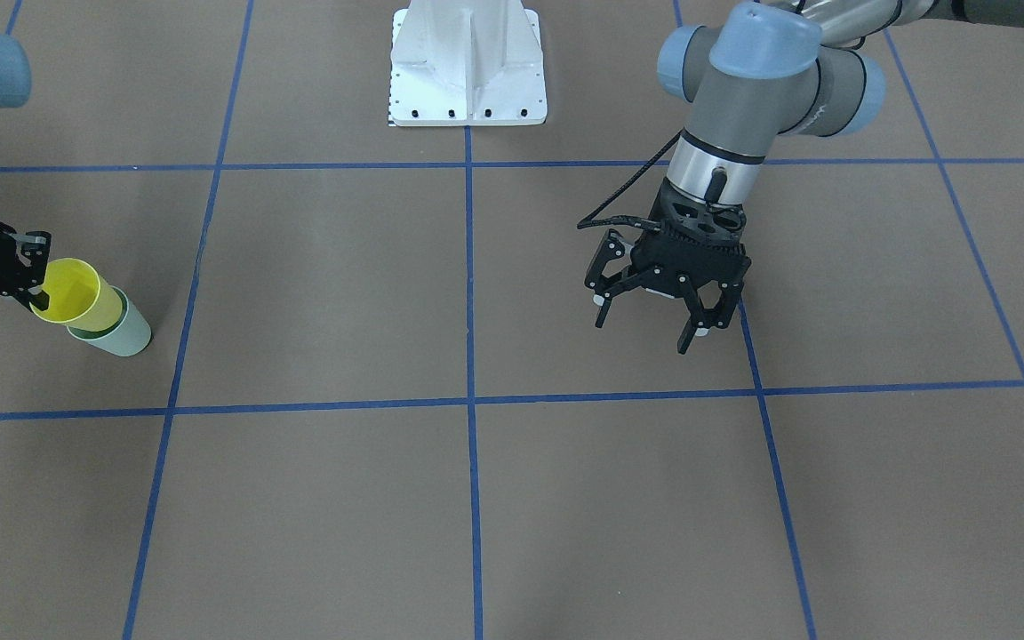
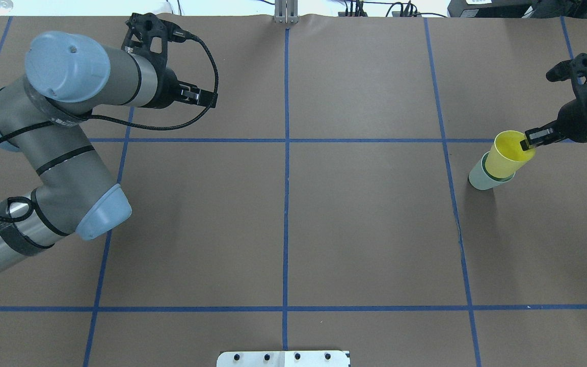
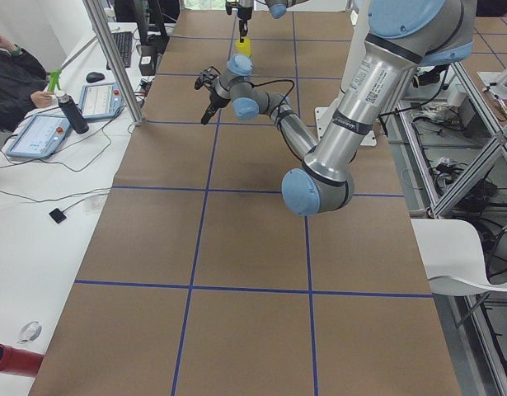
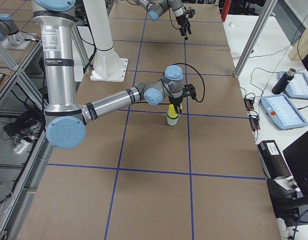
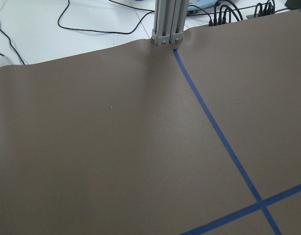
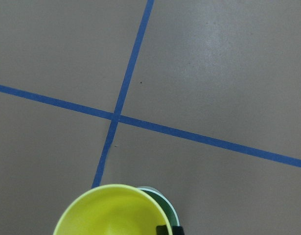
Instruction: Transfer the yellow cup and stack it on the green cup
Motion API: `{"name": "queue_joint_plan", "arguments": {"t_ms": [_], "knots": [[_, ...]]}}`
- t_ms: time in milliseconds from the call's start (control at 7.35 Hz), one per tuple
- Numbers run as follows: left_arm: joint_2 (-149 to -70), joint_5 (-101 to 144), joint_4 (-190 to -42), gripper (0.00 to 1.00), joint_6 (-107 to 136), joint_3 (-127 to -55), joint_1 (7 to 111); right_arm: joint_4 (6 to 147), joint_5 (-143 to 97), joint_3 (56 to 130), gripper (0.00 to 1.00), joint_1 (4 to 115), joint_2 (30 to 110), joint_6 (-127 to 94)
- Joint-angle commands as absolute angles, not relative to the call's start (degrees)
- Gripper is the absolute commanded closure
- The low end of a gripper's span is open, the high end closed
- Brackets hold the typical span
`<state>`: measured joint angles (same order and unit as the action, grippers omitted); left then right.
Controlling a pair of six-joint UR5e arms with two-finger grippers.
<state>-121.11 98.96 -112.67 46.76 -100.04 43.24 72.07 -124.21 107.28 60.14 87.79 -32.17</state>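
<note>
Yellow cup (image 2: 507, 155), rim clamped by the right pincer (image 2: 528, 143), is partly nested in the green cup (image 2: 482, 179) beneath; it should be lowered straight before release.

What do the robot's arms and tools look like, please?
The left arm and right arm are silver-grey tubes with light-blue joint caps and black bands; the right bears printed lettering. The left tool and right tool are black, two-fingered; a black braided cable loops to the left one.
</note>
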Motion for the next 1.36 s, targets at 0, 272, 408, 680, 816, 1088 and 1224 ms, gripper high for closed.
{"name": "queue_joint_plan", "arguments": {"t_ms": [0, 272, 408, 680, 816, 1088, 1224], "knots": [[-121.11, 98.88, -112.59, 0.00, 46.76, -99.93, 43.24, 72.07, -124.02, 107.14, 1.00, 59.94, 87.89, -32.17], [-121.11, 98.88, -112.68, 0.00, 46.76, -99.93, 43.24, 72.07, -123.58, 106.27, 1.00, 59.33, 87.45, -32.25], [-121.11, 98.96, -112.68, 0.00, 46.76, -99.93, 43.16, 72.07, -123.49, 105.65, 1.00, 58.89, 87.10, -32.26], [-121.11, 98.88, -112.59, 0.00, 46.76, -99.93, 43.24, 72.07, -123.49, 105.56, 1.00, 58.54, 87.19, -32.26], [-121.11, 98.96, -112.67, 0.00, 46.76, -99.93, 43.33, 72.07, -123.57, 105.56, 1.00, 58.54, 87.10, -32.26], [-121.11, 98.88, -112.59, 0.00, 46.76, -99.93, 43.42, 71.90, -123.49, 105.56, 0.01, 58.45, 86.92, -32.26], [-121.11, 98.88, -112.59, 0.00, 46.76, -99.84, 43.59, 71.72, -123.49, 105.73, 0.01, 58.53, 87.01, -32.26]]}}
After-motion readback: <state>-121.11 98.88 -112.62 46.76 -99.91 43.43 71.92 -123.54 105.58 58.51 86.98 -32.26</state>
